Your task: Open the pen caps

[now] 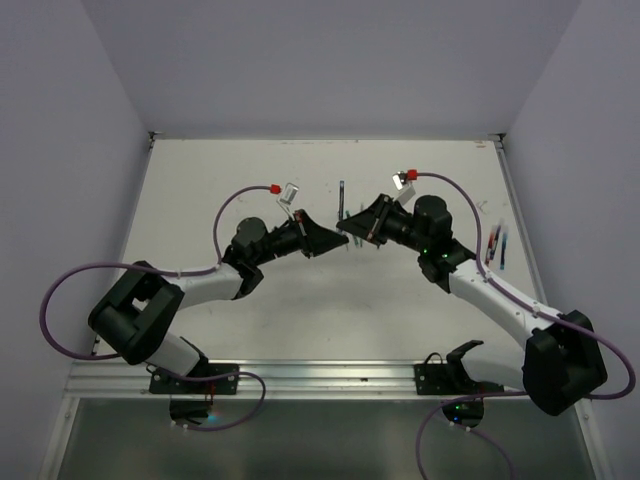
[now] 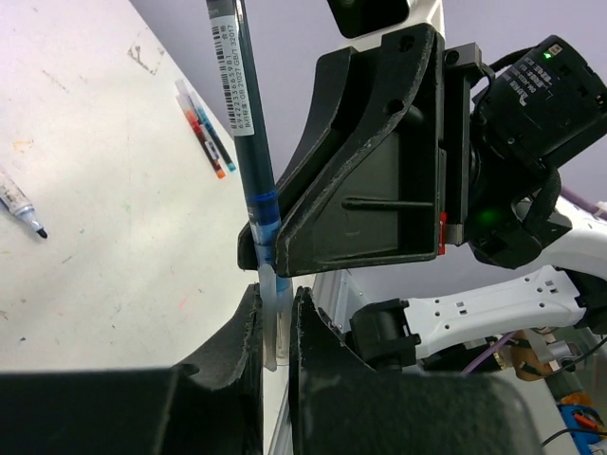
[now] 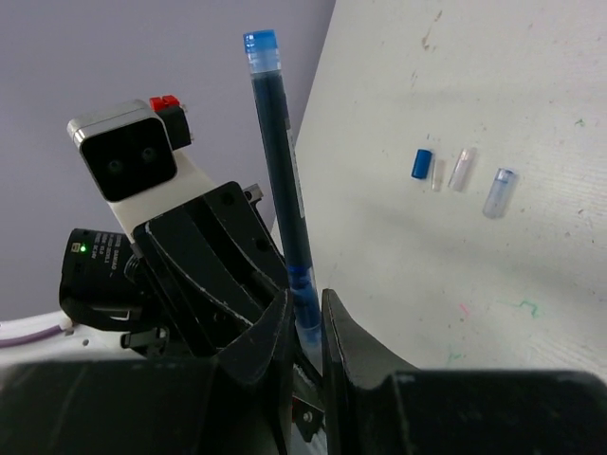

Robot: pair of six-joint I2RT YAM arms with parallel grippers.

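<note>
A white tabletop (image 1: 250, 330), scuffed and flecked with small ink marks, sits between plain lavender-grey walls (image 1: 330, 60) at 9, 12 and 3 o'clock. A ribbed aluminium rail (image 1: 300, 378) runs along its 6 o'clock edge, where both arm bases are bolted. Purple cables (image 1: 60, 300) loop off the arms.

Near the table's centre the two arms meet tip to tip, sharing one dark teal stick pen (image 2: 248, 123) with a barcode label on its barrel. The left gripper (image 2: 277, 296) is pressed together on the clear tube-shaped cap (image 2: 271, 284) at one end of that pen. The right gripper (image 3: 305, 299) is clamped on the barrel just beside its blue band, and the blue-plugged far end points to 12 o'clock in the right wrist view.

Four loose caps lie together on the bare surface at 2 o'clock from the right fingers: a short blue cap (image 3: 421, 163) and three clear or whitish caps (image 3: 462, 169).

In the top view a cluster of slim pens (image 1: 497, 245) lies near the 3 o'clock edge. The held dark pen (image 1: 341, 195) points to 12 o'clock from the meeting grippers.
</note>
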